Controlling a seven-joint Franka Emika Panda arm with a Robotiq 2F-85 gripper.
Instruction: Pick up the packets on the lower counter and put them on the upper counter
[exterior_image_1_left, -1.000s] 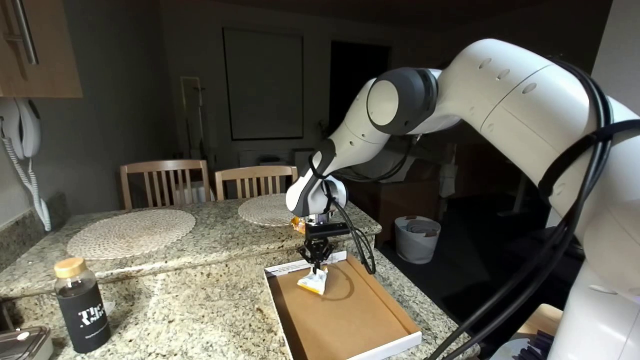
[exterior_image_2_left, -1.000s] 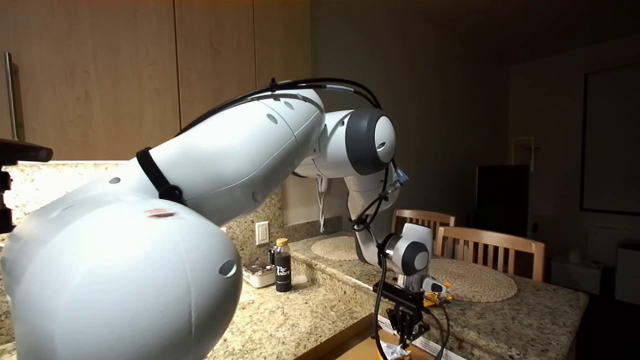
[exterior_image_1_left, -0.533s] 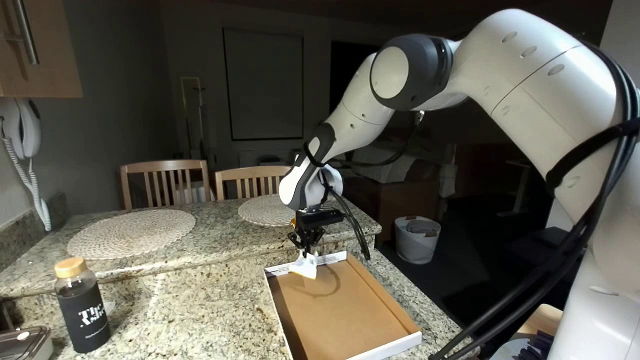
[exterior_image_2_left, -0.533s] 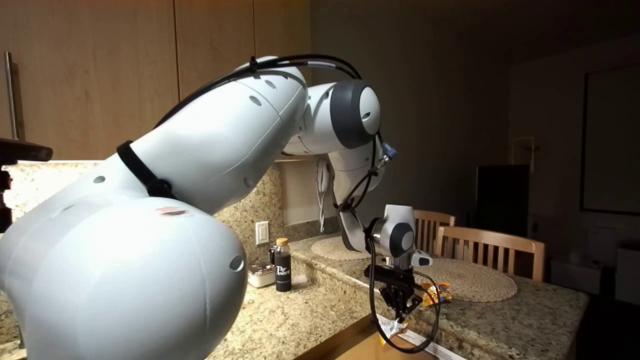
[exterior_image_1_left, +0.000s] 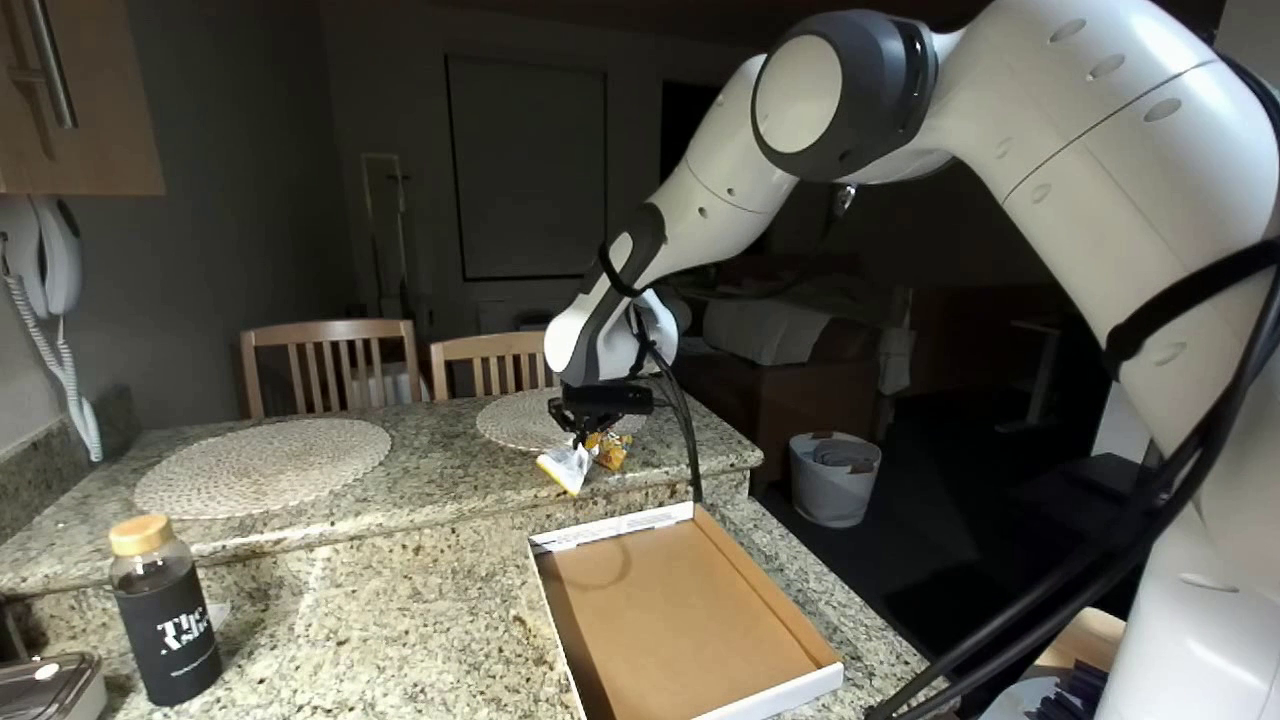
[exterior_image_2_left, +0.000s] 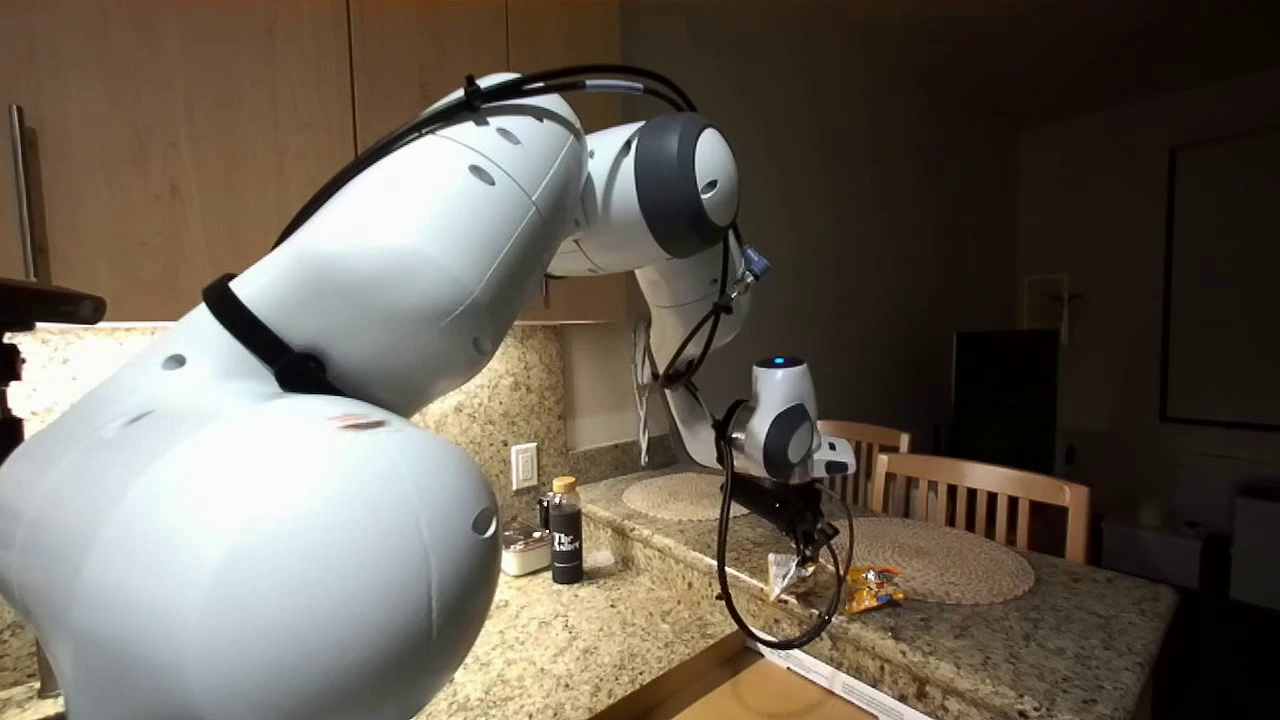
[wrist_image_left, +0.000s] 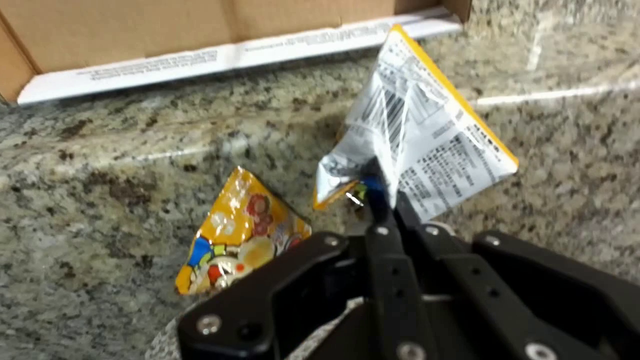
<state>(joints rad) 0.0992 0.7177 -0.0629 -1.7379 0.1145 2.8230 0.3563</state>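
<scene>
My gripper (exterior_image_1_left: 580, 438) is shut on a silver-white packet with a yellow edge (exterior_image_1_left: 566, 467). The packet hangs tilted at the upper counter's (exterior_image_1_left: 430, 475) front edge; I cannot tell whether it touches the counter. In the wrist view the fingers (wrist_image_left: 389, 197) pinch the packet (wrist_image_left: 435, 135) by a fold, its barcode side showing. Another packet, orange with cartoon print (wrist_image_left: 240, 235), lies on the upper counter beside the held one. It shows in both exterior views (exterior_image_1_left: 610, 450) (exterior_image_2_left: 872, 588). I see no packet on the visible part of the lower counter (exterior_image_1_left: 400, 620).
A shallow cardboard box (exterior_image_1_left: 690, 620) with white rims stands on the lower counter against the step. Round woven mats (exterior_image_1_left: 265, 467) (exterior_image_2_left: 940, 560) lie on the upper counter. A dark bottle (exterior_image_1_left: 168, 615) and a lidded container (exterior_image_2_left: 525, 548) stand at the far side. Chairs (exterior_image_1_left: 330, 365) stand behind.
The gripper has lifted the silver-white packet out of the cardboard box and carried it up to the upper counter, beside the orange packet. The orange packet has stayed in place.
</scene>
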